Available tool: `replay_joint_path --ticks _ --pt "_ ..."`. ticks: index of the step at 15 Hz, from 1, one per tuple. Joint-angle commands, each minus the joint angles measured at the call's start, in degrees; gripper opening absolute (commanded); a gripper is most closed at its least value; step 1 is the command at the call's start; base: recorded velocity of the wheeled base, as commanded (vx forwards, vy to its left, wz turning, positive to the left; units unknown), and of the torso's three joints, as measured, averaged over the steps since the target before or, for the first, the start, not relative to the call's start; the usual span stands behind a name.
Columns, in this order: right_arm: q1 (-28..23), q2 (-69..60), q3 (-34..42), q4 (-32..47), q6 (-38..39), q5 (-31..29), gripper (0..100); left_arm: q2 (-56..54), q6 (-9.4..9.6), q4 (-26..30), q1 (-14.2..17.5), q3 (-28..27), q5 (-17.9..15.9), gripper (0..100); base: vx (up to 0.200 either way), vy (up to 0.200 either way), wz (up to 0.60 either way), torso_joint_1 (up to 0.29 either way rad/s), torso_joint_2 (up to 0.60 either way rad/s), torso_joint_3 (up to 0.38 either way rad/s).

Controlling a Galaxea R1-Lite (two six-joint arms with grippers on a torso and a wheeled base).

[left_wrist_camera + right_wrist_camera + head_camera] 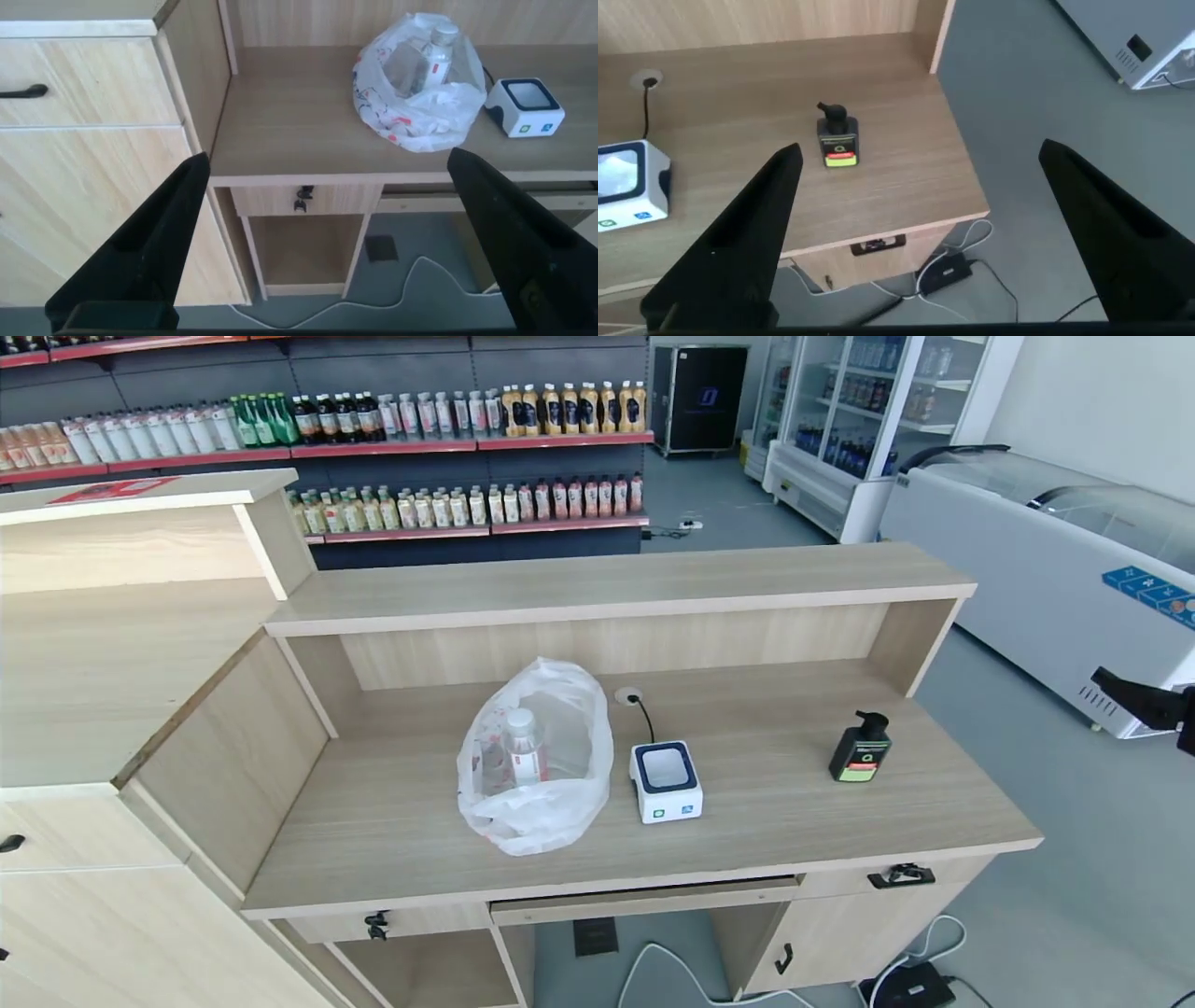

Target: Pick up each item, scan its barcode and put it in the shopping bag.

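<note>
A dark pump bottle [860, 748] with a green and red label stands upright on the right part of the wooden counter [392, 840]; the right wrist view looks down on the pump bottle [838, 140]. A white barcode scanner [665, 780] sits mid-counter, also in view as the scanner [526, 105] and the scanner [628, 182]. Left of it lies a translucent shopping bag [534, 756] holding a clear bottle [524, 747]. My left gripper [327, 243] hangs open, off the counter's front left. My right gripper [920, 238] is open, above and off the counter's right front; one dark fingertip of the right gripper [1144, 702] shows at the right edge.
The counter has a raised back shelf [616, 583] and side walls. A cable [644, 717] runs from the scanner to a hole at the back. Drawers and cabinets sit below. Chest freezers [1055, 569] stand to the right, drink shelves [373, 457] behind.
</note>
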Motion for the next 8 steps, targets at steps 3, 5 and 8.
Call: replay_joint_path --ticks 3,5,8 --pt "-0.1 3.4 1.3 -3.3 0.0 0.1 100 0.0 -0.11 0.0 0.0 0.0 0.0 100 0.0 0.0 0.0 0.0 0.0 0.0" --pt "-0.1 3.8 1.9 -5.4 0.0 0.0 100 0.0 -0.02 0.0 0.0 0.0 0.0 100 0.0 0.0 0.0 0.0 0.0 0.0" --pt "-1.3 4.2 4.2 -5.8 -0.3 0.0 100 0.0 0.07 0.0 0.0 0.0 0.0 100 -0.067 0.0 0.0 0.001 0.0 0.001"
